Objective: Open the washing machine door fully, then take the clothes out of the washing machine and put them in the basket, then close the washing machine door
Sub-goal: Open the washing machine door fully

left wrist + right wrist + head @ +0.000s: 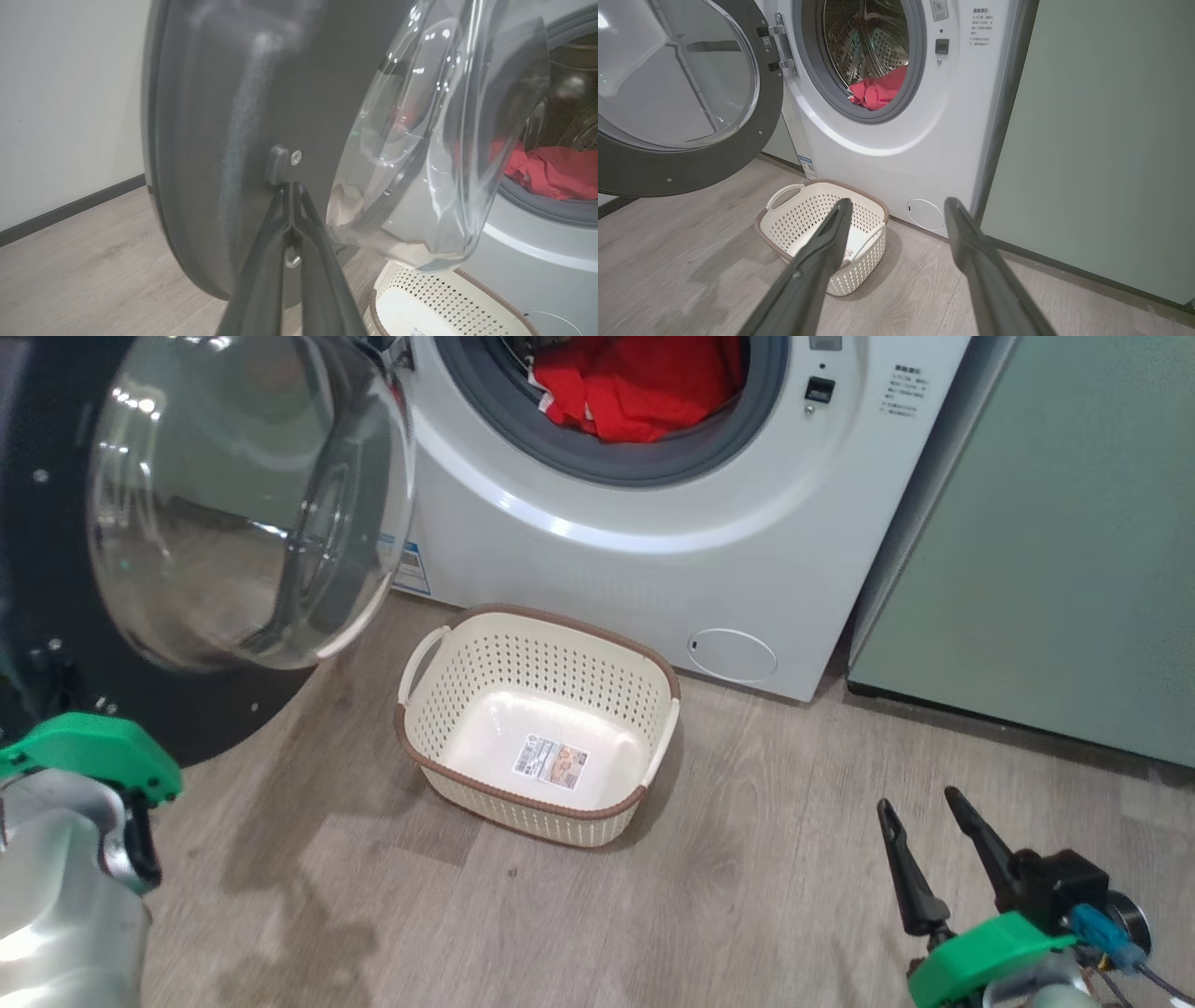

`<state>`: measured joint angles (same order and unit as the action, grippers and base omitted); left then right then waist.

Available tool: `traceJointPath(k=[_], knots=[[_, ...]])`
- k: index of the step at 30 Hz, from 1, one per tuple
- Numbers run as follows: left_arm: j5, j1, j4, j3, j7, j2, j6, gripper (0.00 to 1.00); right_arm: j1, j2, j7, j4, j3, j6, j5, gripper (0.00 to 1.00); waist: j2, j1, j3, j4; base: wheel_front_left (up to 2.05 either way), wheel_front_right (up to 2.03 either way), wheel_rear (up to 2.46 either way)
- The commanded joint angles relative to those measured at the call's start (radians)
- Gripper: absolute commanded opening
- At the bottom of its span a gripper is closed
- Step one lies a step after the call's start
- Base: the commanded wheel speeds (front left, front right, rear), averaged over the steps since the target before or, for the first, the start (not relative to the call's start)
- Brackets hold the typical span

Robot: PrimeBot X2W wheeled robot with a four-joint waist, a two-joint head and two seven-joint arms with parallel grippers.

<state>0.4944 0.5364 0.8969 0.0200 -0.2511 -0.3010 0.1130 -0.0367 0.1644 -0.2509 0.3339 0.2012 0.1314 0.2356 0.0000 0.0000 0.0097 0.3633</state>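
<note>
The washing machine takes up the 12 o'clock of the head view, white, with its drum mouth open and ringed by a grey seal. At 2 to 3 o'clock a pale-green cabinet stands just beside it. Grey wood-look floor covers the lower half.

The washing machine door stands open at 10 o'clock, hinged on the machine's left. Its wide black rim and bulging glass hang over the floor, and the glass reaches close to the basket's left handle. It is the one big thing crowding that side.

The basket sits on the floor just below centre, at 6 o'clock from the drum mouth and near the machine's front. It is upright, with a label sticker lying flat on its bottom.

The clothes are a red heap in the drum, resting against the lower seal at 12 o'clock.

The right gripper is low at 4 to 5 o'clock, fingers spread wide and holding nothing. Open floor lies between it and the basket.

In the left wrist view the left gripper has its fingers pressed together, tips at the door's black inner face beside a small dark nub. I cannot tell whether they touch it.

A round hatch sits low on the machine at the basket's 2 o'clock.
</note>
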Motion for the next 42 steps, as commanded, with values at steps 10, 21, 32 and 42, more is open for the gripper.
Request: traceJointPath(k=[10,21,32,42], knots=[[-0.042,0.099,0.041,0.142,-0.011,-0.079,-0.028,0.0,-0.078,0.018,-0.011,-0.017,0.03,-0.001,-0.009,1.0,0.0,0.0,0.033,-0.041,0.0,0.0,0.0],[-0.152,-0.024,-0.114,0.163,-0.011,-0.011,-0.104,0.4,-0.061,-0.02,-0.011,-0.035,0.007,-0.001,-0.015,1.0,0.0,0.0,-0.025,-0.096,0.0,0.0,0.0],[-0.222,-0.259,-0.402,0.147,-0.011,0.116,-0.18,1.0,-0.07,-0.059,-0.011,-0.061,0.008,-0.001,-0.032,1.0,0.0,0.0,-0.041,-0.228,0.0,0.0,0.0],[-0.228,-0.364,-0.464,0.191,-0.011,0.161,-0.215,1.0,-0.052,-0.072,-0.011,-0.071,-0.006,-0.001,-0.038,1.0,0.0,0.0,-0.05,-0.335,0.0,0.0,0.0]])
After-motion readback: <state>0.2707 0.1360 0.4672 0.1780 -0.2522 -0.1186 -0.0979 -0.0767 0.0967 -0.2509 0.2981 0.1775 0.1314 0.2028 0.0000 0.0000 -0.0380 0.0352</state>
